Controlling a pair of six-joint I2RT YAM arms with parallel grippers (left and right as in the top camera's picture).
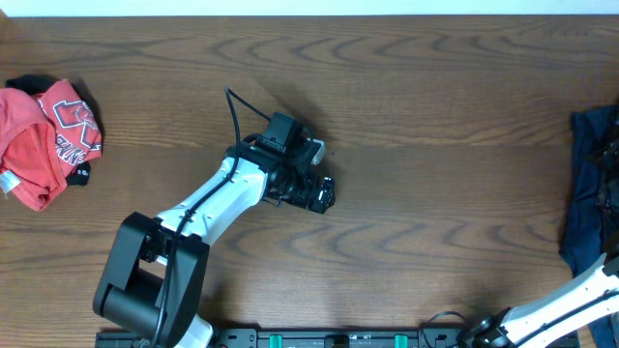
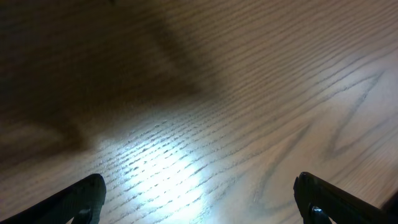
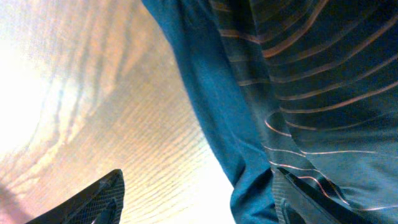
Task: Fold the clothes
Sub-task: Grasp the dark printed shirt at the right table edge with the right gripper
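The dark jersey [image 1: 592, 184] with thin orange lines lies crumpled at the right edge of the table [image 1: 435, 97], partly out of the overhead view. The right hand [image 3: 199, 186] is close over it, fingers apart – the fabric's edge [image 3: 249, 180] reaches down between them, though I cannot tell whether either finger touches it. The left hand [image 1: 324, 193] hovers over bare wood mid-table, fingers wide apart, holding nothing. A red garment [image 1: 44, 140] is bunched at the far left edge – well apart from both hands
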